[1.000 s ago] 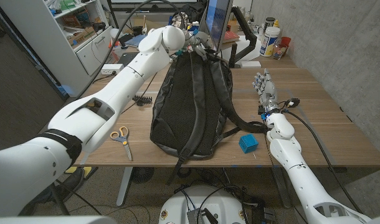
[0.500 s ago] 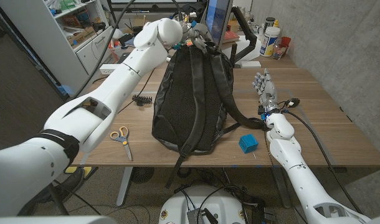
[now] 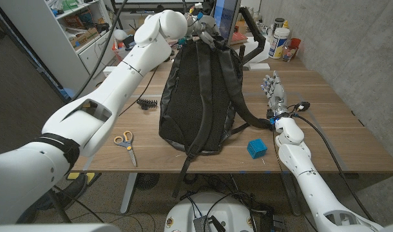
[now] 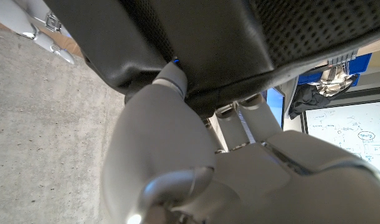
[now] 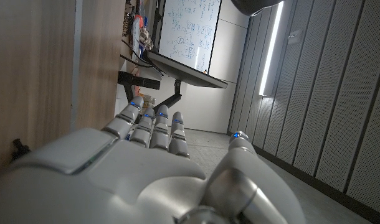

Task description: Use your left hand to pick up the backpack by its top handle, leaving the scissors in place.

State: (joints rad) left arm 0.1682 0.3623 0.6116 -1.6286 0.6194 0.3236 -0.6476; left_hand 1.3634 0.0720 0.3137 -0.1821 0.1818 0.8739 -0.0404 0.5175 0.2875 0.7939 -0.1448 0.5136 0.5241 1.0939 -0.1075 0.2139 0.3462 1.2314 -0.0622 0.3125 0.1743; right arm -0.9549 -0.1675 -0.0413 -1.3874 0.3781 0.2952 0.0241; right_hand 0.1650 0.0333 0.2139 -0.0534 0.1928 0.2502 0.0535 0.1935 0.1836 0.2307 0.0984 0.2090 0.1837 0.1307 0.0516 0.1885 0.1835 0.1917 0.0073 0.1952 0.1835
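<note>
Upright black backpack (image 3: 200,96), orange-handled scissors (image 3: 125,145) apart.

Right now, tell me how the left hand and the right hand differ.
The left hand is raised at the far edge of the table, gripping the top handle of the backpack; the right hand stays low by the table's right side, holding nothing. The left hand's fingers are closed on the handle; the right hand's fingers are extended side by side. The left arm reaches far out; the right arm stays close in. Both hands are grey, on white arms.
</note>
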